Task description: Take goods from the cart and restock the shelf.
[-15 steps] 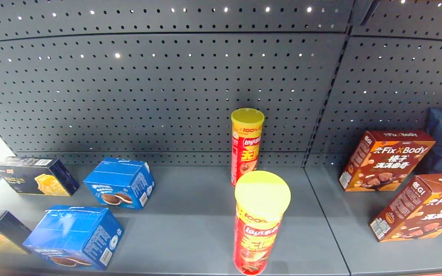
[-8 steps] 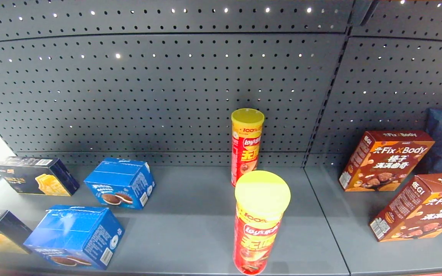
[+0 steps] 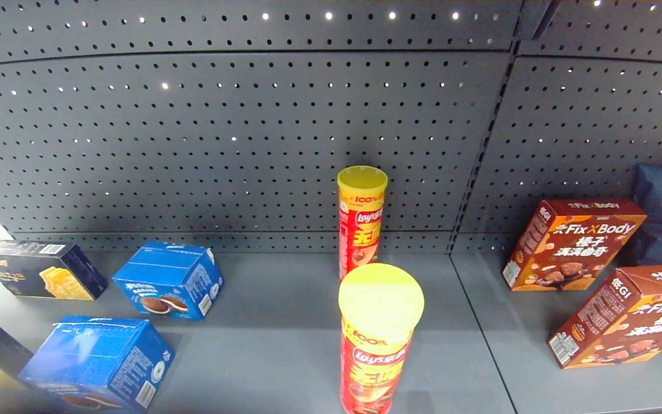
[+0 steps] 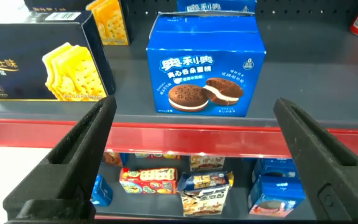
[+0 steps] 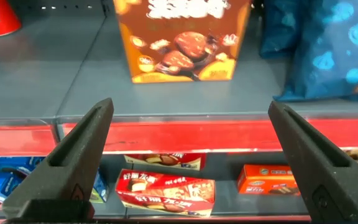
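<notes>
The left tool (image 4: 194, 106) is released, its fingers spread wide and holding nothing. It sits level with the red front edge of the shelf (image 3: 285, 339) and faces a blue cookie box (image 4: 205, 65), with a dark cracker box (image 4: 42, 56) just beside that box. The right tool (image 5: 191, 106) is likewise released and unloaded, and faces a brown biscuit box (image 5: 182, 40) with a blue bag (image 5: 328, 50) beside it. On the shelf two chip cans stand upright in line. The front chip can (image 3: 378, 339) is near the shelf edge. The rear chip can (image 3: 361, 221) is close to the perforated back panel (image 3: 222, 144).
</notes>
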You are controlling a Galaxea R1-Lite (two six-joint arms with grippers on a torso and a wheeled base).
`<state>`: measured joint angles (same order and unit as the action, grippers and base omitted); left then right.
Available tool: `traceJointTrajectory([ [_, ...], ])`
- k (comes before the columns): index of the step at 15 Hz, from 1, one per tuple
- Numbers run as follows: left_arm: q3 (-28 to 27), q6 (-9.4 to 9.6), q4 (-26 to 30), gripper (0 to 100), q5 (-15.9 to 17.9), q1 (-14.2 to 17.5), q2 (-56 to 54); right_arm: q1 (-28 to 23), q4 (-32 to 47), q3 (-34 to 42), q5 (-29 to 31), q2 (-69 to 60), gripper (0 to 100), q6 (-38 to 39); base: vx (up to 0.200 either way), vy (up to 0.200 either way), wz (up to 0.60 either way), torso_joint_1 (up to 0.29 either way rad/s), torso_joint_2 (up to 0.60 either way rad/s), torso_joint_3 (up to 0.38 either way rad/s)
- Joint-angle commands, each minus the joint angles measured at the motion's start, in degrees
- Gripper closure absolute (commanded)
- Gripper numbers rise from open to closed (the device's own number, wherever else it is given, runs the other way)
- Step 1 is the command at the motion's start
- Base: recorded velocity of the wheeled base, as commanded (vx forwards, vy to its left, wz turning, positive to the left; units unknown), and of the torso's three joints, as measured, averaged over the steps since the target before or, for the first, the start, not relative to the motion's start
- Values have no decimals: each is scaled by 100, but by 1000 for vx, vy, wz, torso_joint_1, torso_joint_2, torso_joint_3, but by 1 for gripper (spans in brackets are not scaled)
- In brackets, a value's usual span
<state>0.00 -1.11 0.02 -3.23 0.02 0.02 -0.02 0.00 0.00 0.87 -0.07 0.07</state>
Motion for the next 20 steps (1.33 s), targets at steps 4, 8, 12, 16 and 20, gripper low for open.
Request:
traceJointTrajectory([
  [4,0,5,-2,0,-2,6,-2,2,9,0,1,7,0,1,0,0,0,0,0,0],
  [8,0,5,-2,0,-2,-2,-2,2,9,0,1,7,0,1,0,0,0,0,0,0],
  [12,0,5,-2,0,-2,6,-2,2,9,0,1,7,0,10,0,0,0,0,0,0],
  [16,0,-3,-2,0,-2,6,-2,2,9,0,1,7,0,10,-50,0,0,1,1,-1],
  [20,0,-3,-2,0,-2,6,-2,2,9,0,1,7,0,10,0,0,0,0,0,0],
])
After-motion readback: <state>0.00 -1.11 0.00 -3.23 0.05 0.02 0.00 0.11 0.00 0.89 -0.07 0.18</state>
